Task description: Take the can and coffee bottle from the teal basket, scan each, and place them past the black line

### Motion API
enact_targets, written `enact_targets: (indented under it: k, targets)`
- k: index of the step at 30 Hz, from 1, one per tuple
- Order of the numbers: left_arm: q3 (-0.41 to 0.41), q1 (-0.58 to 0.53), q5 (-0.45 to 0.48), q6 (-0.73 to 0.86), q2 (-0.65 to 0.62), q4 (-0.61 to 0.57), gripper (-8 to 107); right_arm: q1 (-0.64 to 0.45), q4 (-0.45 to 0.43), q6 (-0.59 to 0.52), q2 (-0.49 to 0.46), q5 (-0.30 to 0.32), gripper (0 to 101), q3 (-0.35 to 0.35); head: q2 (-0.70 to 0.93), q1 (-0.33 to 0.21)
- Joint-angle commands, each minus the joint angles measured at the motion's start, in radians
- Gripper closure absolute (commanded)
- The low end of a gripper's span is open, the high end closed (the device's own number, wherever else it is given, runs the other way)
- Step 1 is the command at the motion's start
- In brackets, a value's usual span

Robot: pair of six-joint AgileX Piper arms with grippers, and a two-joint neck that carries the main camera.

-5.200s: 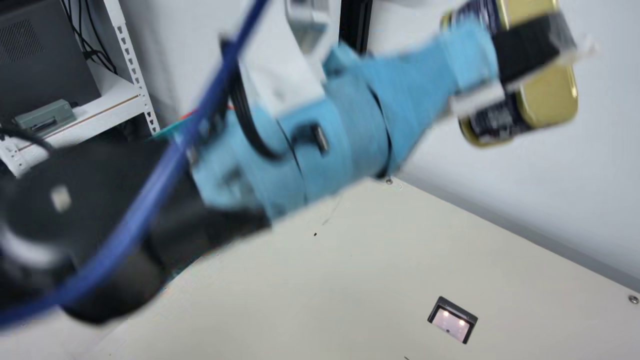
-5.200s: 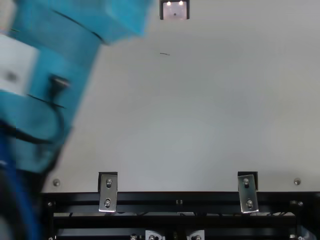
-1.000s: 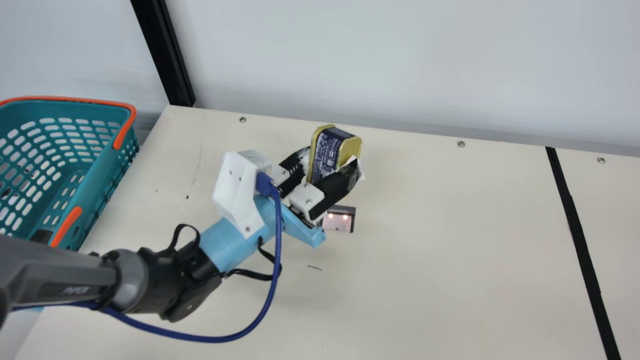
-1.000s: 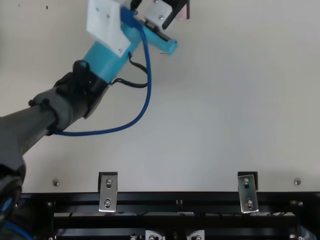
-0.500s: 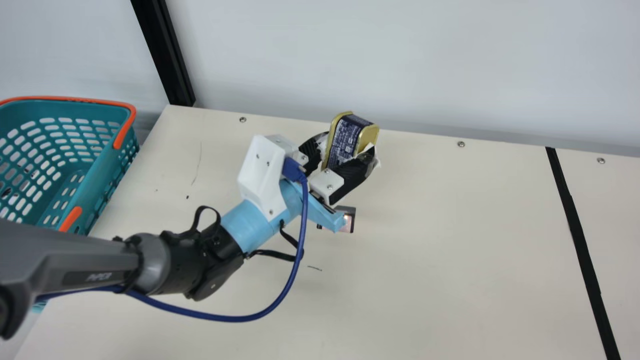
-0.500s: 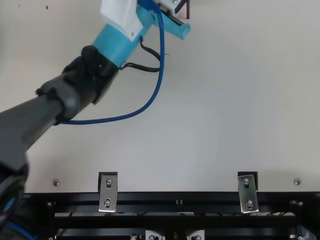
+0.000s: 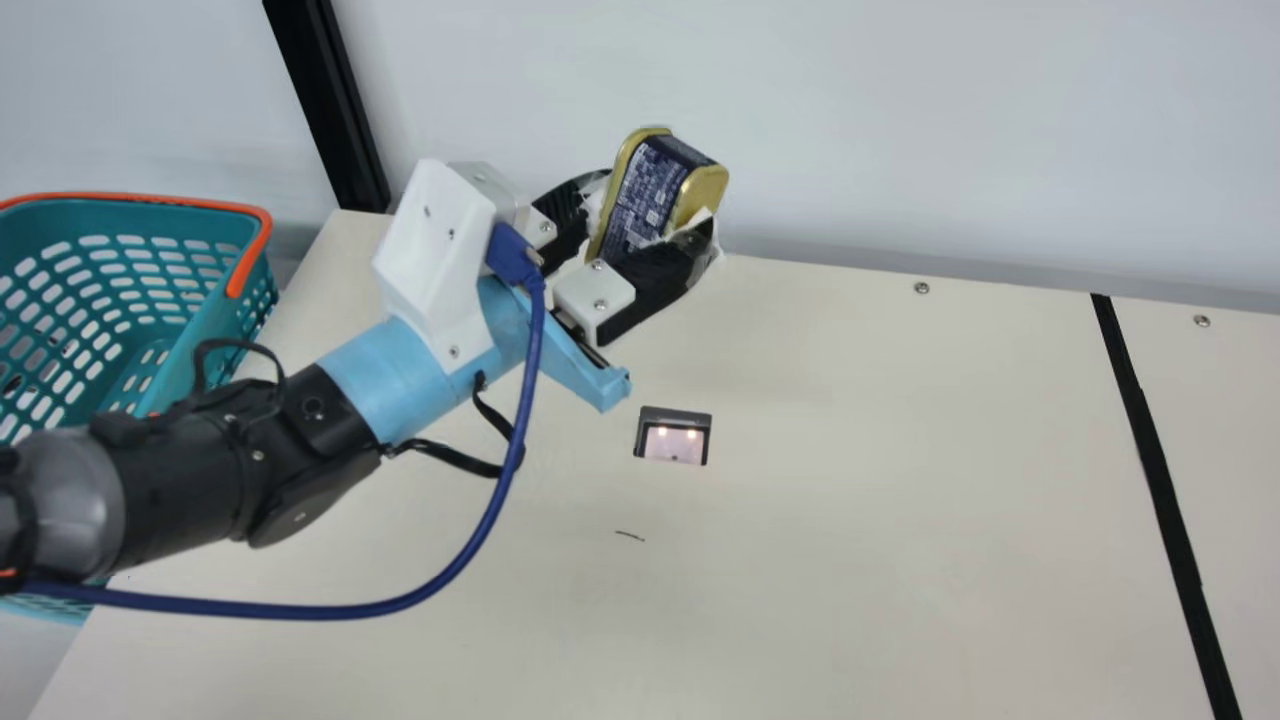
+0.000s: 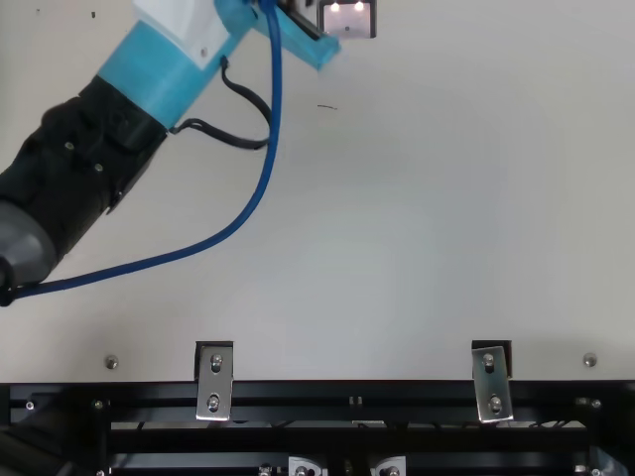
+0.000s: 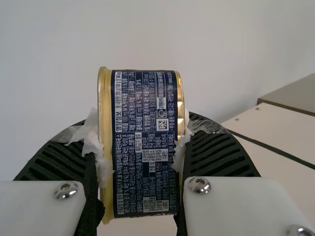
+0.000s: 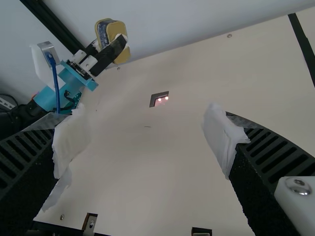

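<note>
Since the last frame my left gripper (image 7: 652,210) is moving toward 11 o'clock in the main view, carrying the can (image 7: 636,196). I'm pinching the can, tilted, between both fingers. From it, the scanner (image 7: 673,443) is sitting at 6 o'clock, black line (image 7: 1158,470) running at 4, basket (image 7: 215,325) standing at 9. My right gripper (image 10: 146,140) is staying spread.

A rounded, boxy gold can (image 7: 640,200) with a navy label in fine pale print tilts between the left tool's (image 7: 655,208) 2 fingers, raised off the tabletop (image 7: 900,520). The perforated teal basket (image 7: 212,325), orange-trimmed, stands upright at the main view's left; the black line (image 7: 1157,470) runs along its right.
</note>
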Motion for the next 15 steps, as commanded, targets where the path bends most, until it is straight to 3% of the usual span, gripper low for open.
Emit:
enact_targets:
  k: [1,10,15]
  targets:
    - [0.000,0.000,0.000,0.000,0.000,0.000,89,0.000,0.000,0.000,0.000,0.000,0,0.000,-0.007,-0.002]
    - [-0.003,-0.003,0.004,-0.003,0.004,-0.002,89,0.000,0.000,0.000,0.000,0.000,0,0.000,-0.007,-0.002]
    - [-0.055,-0.019,0.113,-0.044,0.009,0.019,89,0.000,0.000,0.000,0.000,0.000,0,0.000,-0.007,-0.002]
